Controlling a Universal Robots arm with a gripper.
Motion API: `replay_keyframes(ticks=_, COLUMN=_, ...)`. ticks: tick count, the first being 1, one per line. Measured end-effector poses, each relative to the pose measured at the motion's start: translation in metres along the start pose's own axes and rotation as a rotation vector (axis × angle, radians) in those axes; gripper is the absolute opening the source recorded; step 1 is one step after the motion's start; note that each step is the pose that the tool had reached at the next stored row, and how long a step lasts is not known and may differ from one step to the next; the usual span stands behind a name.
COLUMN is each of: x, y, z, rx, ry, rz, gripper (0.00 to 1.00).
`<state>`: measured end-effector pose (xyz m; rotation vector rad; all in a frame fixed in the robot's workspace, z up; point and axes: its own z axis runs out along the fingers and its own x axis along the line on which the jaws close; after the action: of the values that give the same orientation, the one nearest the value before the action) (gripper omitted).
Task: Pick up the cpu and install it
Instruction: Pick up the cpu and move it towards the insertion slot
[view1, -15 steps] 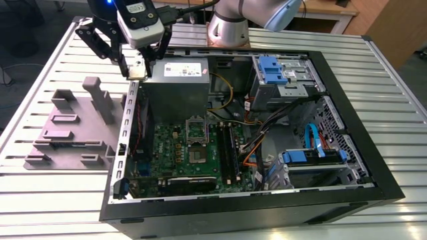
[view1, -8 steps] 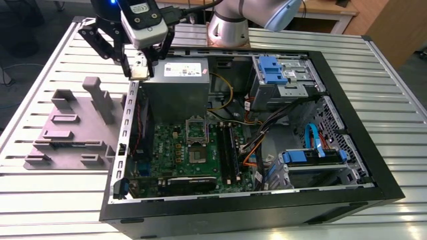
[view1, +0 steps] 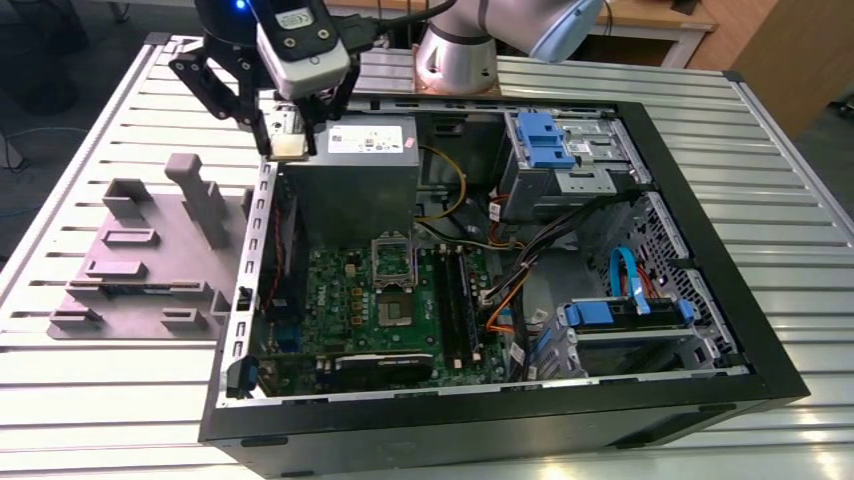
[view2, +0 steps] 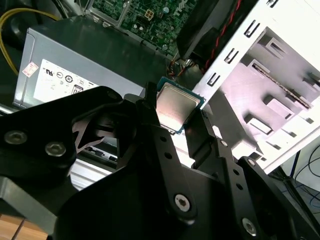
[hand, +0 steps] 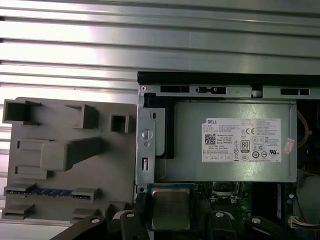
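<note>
The cpu (view2: 175, 107), a small square chip with a shiny silver top, sits between the black fingers of my gripper (view2: 175, 114), which is shut on it. In the first wrist view the cpu (hand: 171, 207) shows flat between the fingertips of the gripper (hand: 171, 212). The exterior view has the gripper (view1: 287, 140) hanging in the air over the open computer case's wall (view1: 251, 250) on that view's left, beside the grey power supply (view1: 354, 170). A silver square socket frame (view1: 395, 252) lies on the green motherboard (view1: 340, 300), well below the gripper.
A mauve-grey tray (view1: 134, 270) with upright blocks lies on the slatted metal table (view1: 107, 120), at the exterior view's left of the case. Inside the case are cables (view1: 507, 300), blue drive brackets (view1: 627, 310) and a drive cage (view1: 561, 150). The arm's base (view1: 461, 60) stands behind the case.
</note>
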<state>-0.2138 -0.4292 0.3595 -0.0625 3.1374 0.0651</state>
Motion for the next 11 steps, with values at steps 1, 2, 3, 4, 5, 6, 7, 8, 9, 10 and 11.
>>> replay_keyframes(ticks=1, x=-0.0016, y=-0.0001, z=0.0001, rx=-0.0001, ry=0.0003, rz=0.0, gripper=0.47)
replay_keyframes(ticks=2, x=-0.0032, y=-0.0002, z=0.0002, rx=-0.0001, ry=0.0006, rz=0.0, gripper=0.47)
replay_keyframes(ticks=3, x=-0.0048, y=-0.0002, z=0.0003, rx=0.0, ry=0.001, rz=0.001, gripper=0.47)
replay_keyframes(ticks=4, x=-0.0066, y=-0.0003, z=0.0004, rx=-0.0001, ry=0.0013, rz=0.001, gripper=0.47)
replay_keyframes(ticks=5, x=-0.0084, y=-0.0004, z=0.0004, rx=-0.0001, ry=0.0017, rz=0.001, gripper=0.47)
replay_keyframes(ticks=6, x=-0.0103, y=-0.0005, z=0.0005, rx=-0.0001, ry=0.002, rz=0.001, gripper=0.47)
replay_keyframes(ticks=7, x=-0.0122, y=-0.0006, z=0.0006, rx=-0.0001, ry=0.0023, rz=0.001, gripper=0.47)
replay_keyframes(ticks=8, x=-0.014, y=-0.0007, z=0.0006, rx=-0.0001, ry=0.0027, rz=0.001, gripper=0.47)
replay_keyframes(ticks=9, x=-0.0158, y=-0.0007, z=0.0007, rx=-0.0001, ry=0.003, rz=0.001, gripper=0.47)
replay_keyframes(ticks=10, x=-0.0177, y=-0.0008, z=0.0008, rx=-0.0001, ry=0.0032, rz=0.001, gripper=0.47)
replay_keyframes(ticks=11, x=-0.0196, y=-0.0009, z=0.0009, rx=-0.0002, ry=0.0035, rz=0.001, gripper=0.47)
